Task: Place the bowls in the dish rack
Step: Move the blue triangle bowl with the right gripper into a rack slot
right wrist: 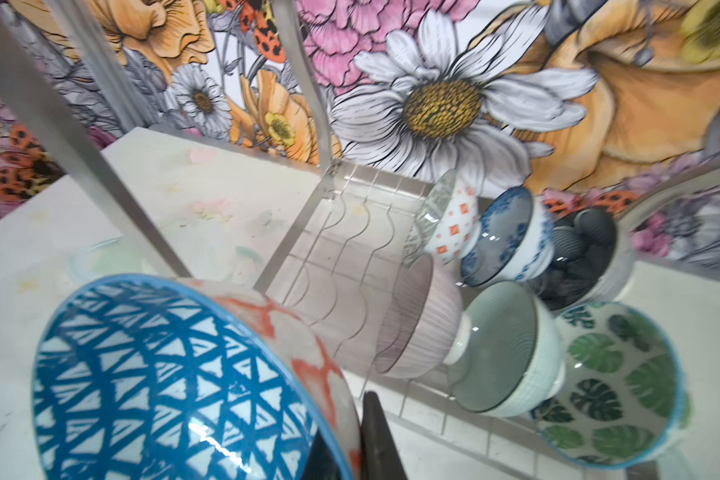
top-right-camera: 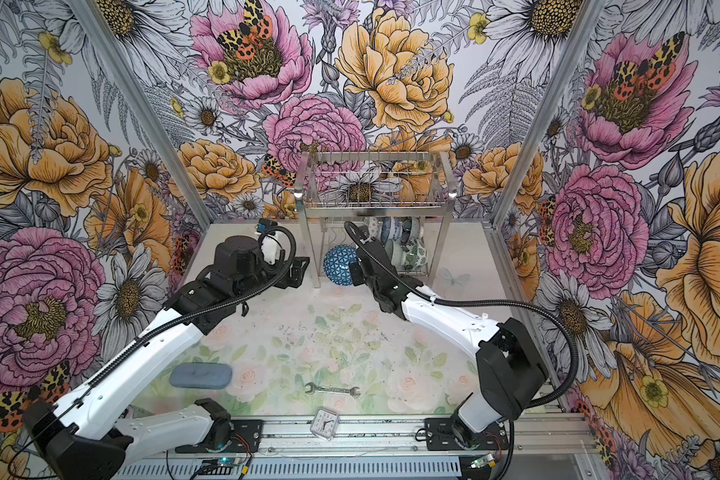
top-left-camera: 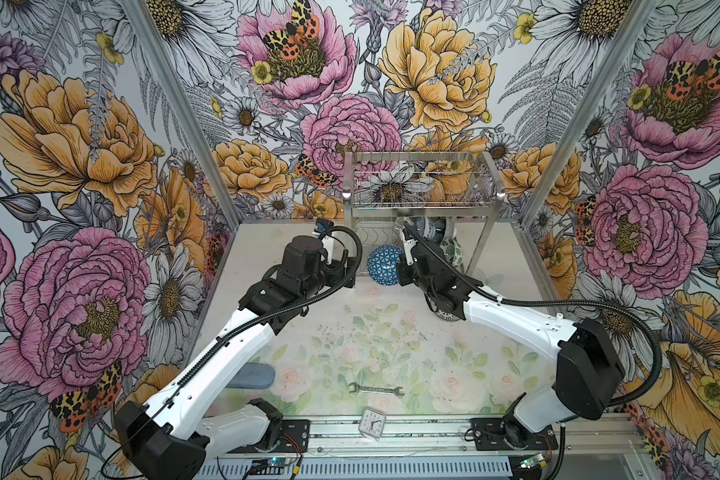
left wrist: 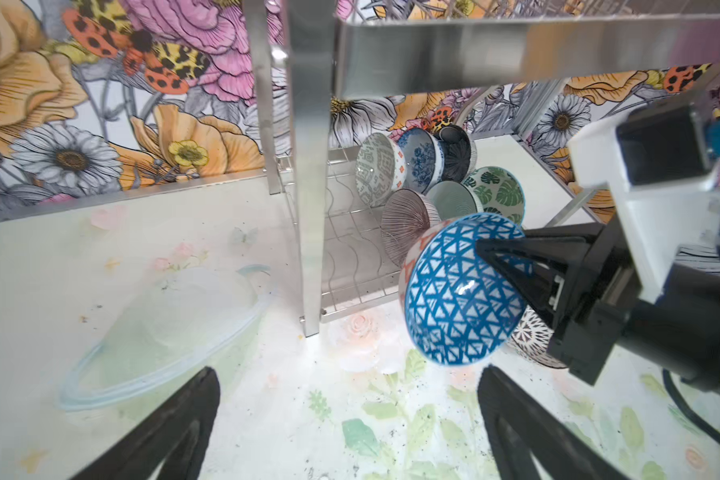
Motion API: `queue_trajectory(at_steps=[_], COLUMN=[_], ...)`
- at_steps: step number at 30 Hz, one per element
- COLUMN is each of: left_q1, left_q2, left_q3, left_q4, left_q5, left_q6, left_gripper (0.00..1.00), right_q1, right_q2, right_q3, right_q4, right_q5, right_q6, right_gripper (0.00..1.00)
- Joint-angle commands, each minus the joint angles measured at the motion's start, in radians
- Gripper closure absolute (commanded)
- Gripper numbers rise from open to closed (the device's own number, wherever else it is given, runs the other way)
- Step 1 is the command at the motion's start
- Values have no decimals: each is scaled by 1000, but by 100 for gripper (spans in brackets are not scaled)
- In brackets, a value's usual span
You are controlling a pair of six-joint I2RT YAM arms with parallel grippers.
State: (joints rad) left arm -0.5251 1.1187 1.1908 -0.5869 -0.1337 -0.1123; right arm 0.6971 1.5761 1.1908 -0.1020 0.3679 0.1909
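Bowls (right wrist: 499, 345) are standing on their edges in the wavy wires of the low shelf of the steel dish rack (left wrist: 310, 187), six of them crowding together: a red-square bowl (left wrist: 377, 170), a blue-flower bowl (left wrist: 420, 160), a dark bowl (left wrist: 458, 153), a striped bowl (left wrist: 406, 220), a pale green bowl (left wrist: 454, 199) and a green-leaf bowl (left wrist: 497, 193). The rack is sitting at the back of a white table (top-left-camera: 391, 345) that is showing faint pink roses and green leaves, and walls (top-left-camera: 80, 166) of big pink, orange and white flowers are closing it in. The right gripper (left wrist: 491, 255) is pinching the rim of a blue triangle bowl (left wrist: 449, 299) with red lines outside, holding it tipped up just in front of the low shelf. The left gripper (left wrist: 350, 374) is gaping wide near it, holding nothing. A black-and-white bowl (left wrist: 531, 334) is lying on the table under the right arm. Near the front edge a wrench (top-left-camera: 376, 390), a small clock (top-left-camera: 373, 423) and a blue-grey case (top-right-camera: 200, 376) are lying; the clock's numbers are looking too small to read.
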Motion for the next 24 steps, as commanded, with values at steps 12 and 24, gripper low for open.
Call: queue_trajectory(at_steps=[12, 24], left_q1=[244, 261], left_q2=[-128, -177], left_q3=[-187, -203], left_q4=[-26, -24], left_q5=[144, 146], left_q6=[97, 98], left_gripper=[1, 1], right_q1=[77, 59], right_q2=[422, 686], right_q3=[409, 611], right_q4=[188, 361], right_q5=[711, 774], right_q6=[-334, -510], right_gripper=[100, 100])
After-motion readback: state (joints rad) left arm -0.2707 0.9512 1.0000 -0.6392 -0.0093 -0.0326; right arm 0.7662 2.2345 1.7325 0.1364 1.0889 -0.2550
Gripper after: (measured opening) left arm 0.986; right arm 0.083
